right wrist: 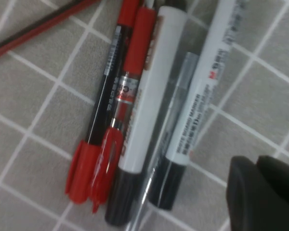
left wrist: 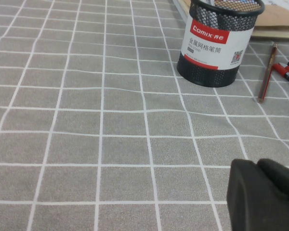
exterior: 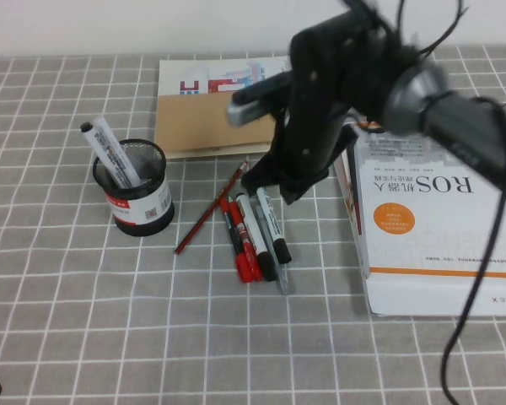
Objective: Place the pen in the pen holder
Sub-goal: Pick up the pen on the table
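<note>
The black mesh pen holder (exterior: 141,201) stands left of centre with one white marker (exterior: 110,153) leaning in it; it also shows in the left wrist view (left wrist: 216,45). Two white markers with black caps lie in a pile, the printed one (exterior: 272,223) (right wrist: 202,91) beside a plainer one (right wrist: 148,115). A slim grey pen (right wrist: 176,103) lies between them. My right gripper (exterior: 280,187) (right wrist: 266,192) hovers just above the pile's far end, fingers together and empty. My left gripper (left wrist: 266,195) is low over the cloth, near side of the holder, shut and empty.
Red markers (exterior: 246,253) (right wrist: 113,139) and a red pencil (exterior: 209,211) lie on the pile's left. A white ROS book (exterior: 430,219) lies right of the pile. A brown envelope (exterior: 204,118) lies at the back. Grey checked cloth (exterior: 110,321) covers the table.
</note>
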`<state>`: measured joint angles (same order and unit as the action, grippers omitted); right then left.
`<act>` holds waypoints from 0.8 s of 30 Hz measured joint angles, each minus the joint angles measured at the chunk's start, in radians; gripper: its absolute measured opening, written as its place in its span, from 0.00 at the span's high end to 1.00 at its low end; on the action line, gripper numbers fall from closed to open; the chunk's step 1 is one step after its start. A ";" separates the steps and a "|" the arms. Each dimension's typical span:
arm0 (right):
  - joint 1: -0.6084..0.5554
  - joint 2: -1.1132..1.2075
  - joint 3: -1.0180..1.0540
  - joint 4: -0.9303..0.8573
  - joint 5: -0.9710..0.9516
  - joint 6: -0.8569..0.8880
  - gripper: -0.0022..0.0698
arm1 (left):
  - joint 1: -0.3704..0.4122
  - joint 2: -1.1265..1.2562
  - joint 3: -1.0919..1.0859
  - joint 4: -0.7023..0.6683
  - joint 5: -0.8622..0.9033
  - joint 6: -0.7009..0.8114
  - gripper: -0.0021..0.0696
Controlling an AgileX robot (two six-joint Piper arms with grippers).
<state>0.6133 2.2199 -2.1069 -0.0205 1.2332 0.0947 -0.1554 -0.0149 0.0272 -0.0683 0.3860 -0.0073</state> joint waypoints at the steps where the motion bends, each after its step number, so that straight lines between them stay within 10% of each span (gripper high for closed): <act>1: 0.007 0.012 -0.005 -0.013 0.000 0.002 0.99 | 0.000 0.000 0.000 0.000 0.000 0.000 0.98; 13: 0.036 0.081 -0.030 -0.043 0.000 0.032 0.56 | 0.000 0.000 0.000 0.000 0.000 0.000 0.98; 24: 0.039 0.126 -0.030 -0.043 0.000 0.042 0.56 | 0.000 0.000 0.000 0.000 0.000 0.000 0.98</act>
<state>0.6528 2.3461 -2.1372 -0.0638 1.2332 0.1364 -0.1554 -0.0149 0.0272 -0.0683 0.3860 -0.0073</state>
